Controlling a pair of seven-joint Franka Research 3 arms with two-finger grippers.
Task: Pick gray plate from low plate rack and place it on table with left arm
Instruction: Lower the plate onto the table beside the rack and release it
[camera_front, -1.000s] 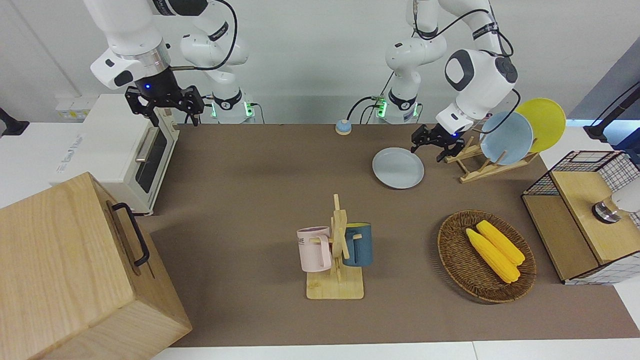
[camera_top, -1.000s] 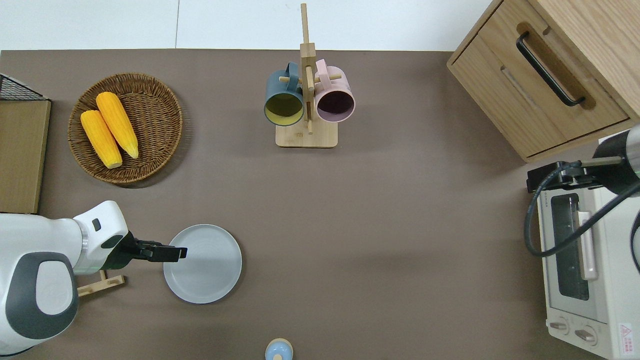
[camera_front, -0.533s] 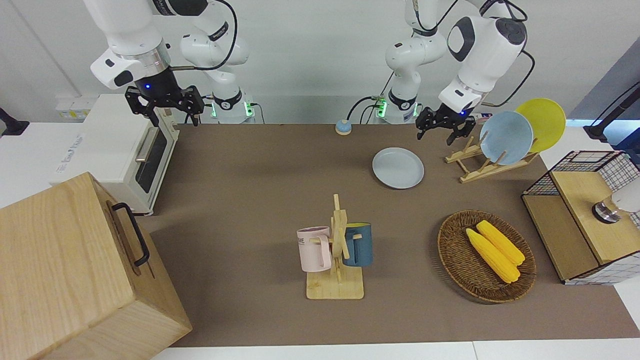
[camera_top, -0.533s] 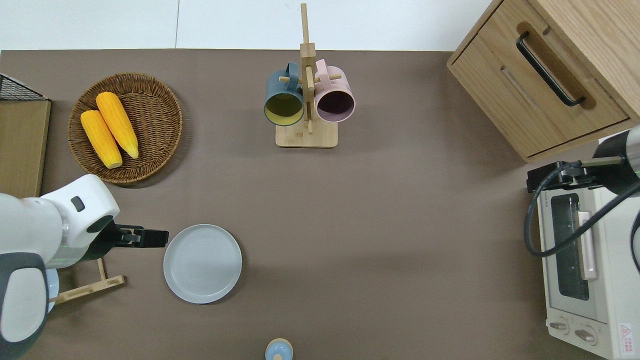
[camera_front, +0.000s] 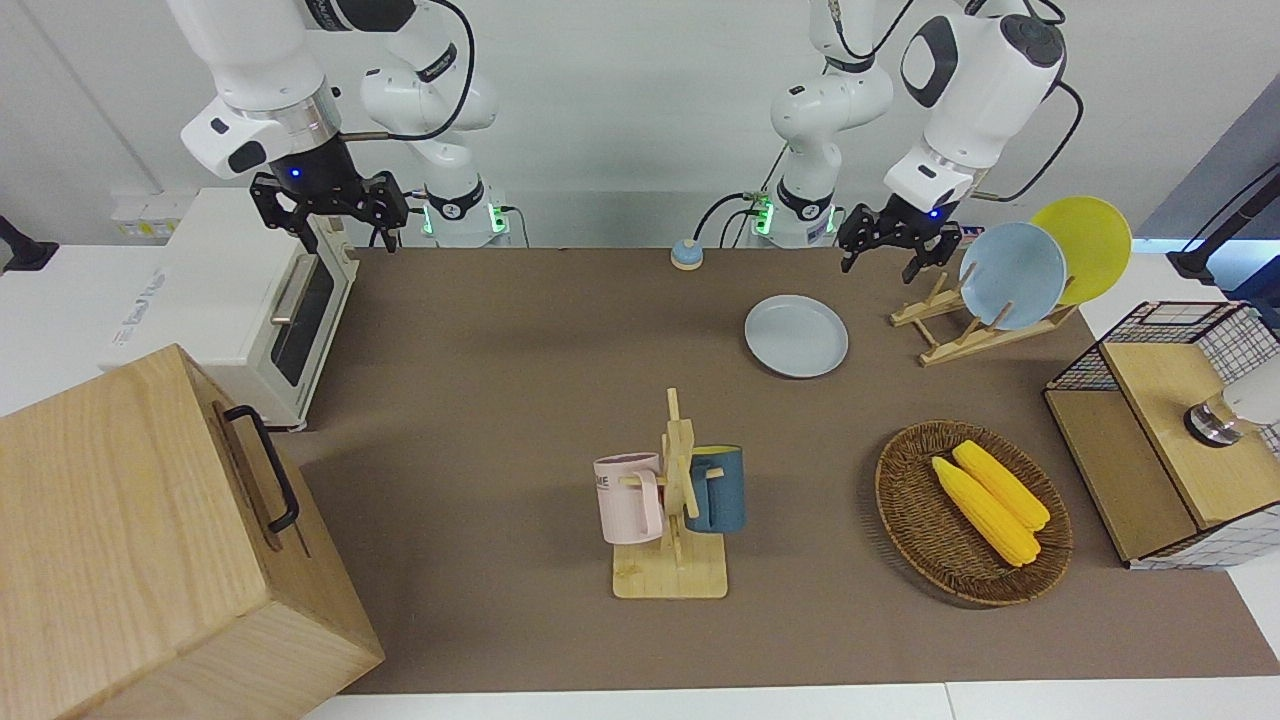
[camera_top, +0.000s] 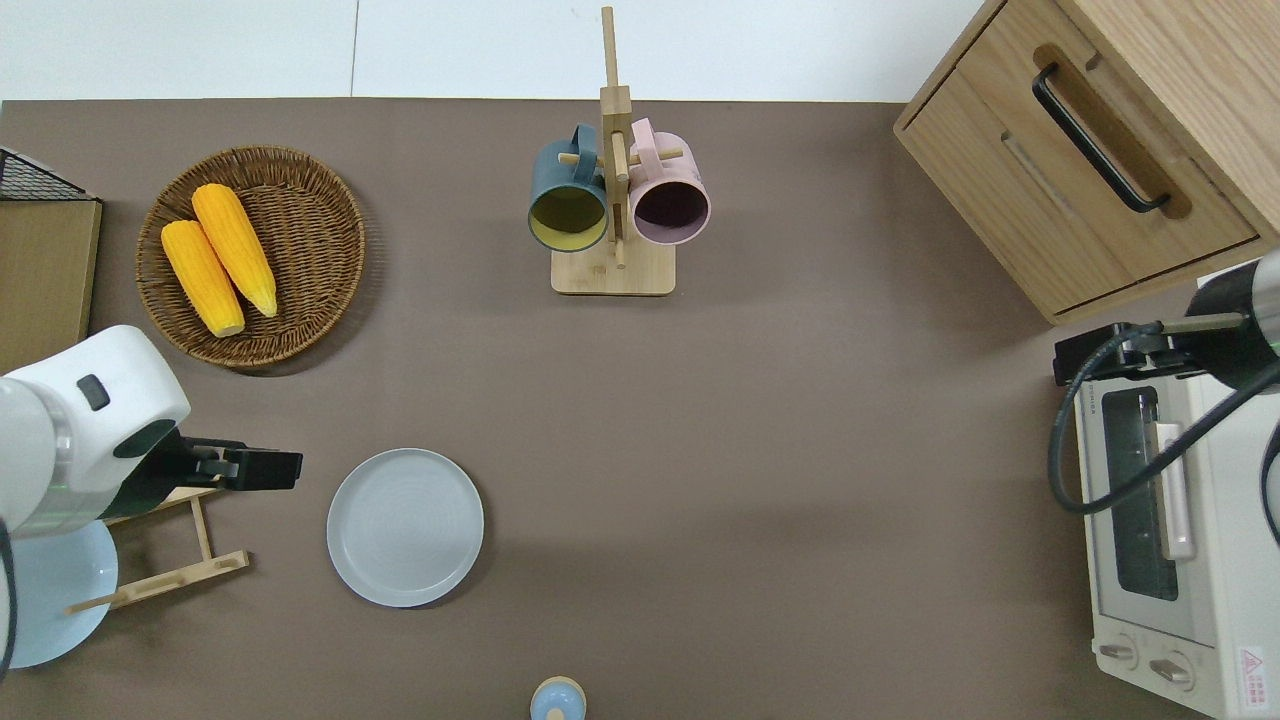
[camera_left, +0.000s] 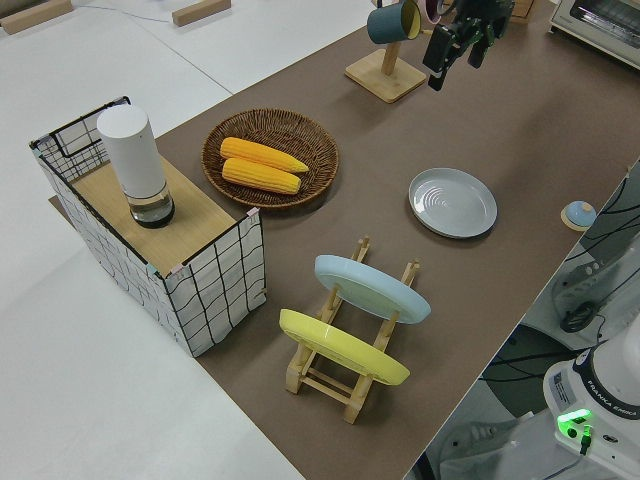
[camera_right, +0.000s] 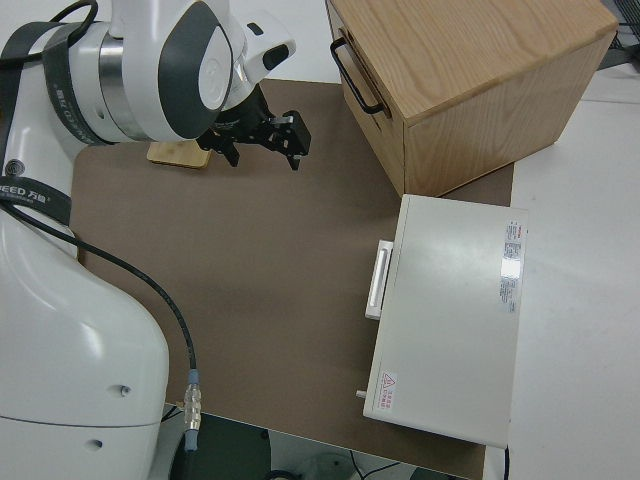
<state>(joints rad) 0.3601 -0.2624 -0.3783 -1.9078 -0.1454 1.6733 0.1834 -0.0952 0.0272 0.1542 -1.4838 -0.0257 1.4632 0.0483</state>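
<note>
Overhead view: your round pale gray plate (camera_top: 405, 527) lies flat on the matte brown table (camera_top: 760, 450), just beside the low wooden slat rack (camera_top: 175, 560), toward the middle of the table from it. Nothing touches the plate. Judged from that, pick and place both look done; all that seems left is for you to bring the arm home.

Left gripper (camera_top: 262, 469): up in the air, empty, over the bare table between rack and plate, apart from the plate. Fingers spread apart in the front view (camera_front: 893, 243).

Rack holds a light blue plate (camera_front: 1012, 276) and a yellow plate (camera_front: 1088, 246), both leaning on the pegs.

Right arm parked; its gripper (camera_front: 330, 212) is empty with its fingers spread.

Surface: flat, matte, uncluttered around the gray plate. A small blue knob-like object (camera_top: 557, 699) sits nearer the robots than the plate. Farther out: round wicker basket (camera_top: 310, 215) with two yellow corn cobs (camera_top: 220, 258), and a wooden mug stand (camera_top: 613, 270) carrying a dark blue mug and a pink mug. Toward the right arm's end: white toaster oven (camera_top: 1170, 560) and wooden drawer box (camera_top: 1090, 150). At the left arm's end, a wire-grid crate (camera_left: 215, 275).
</note>
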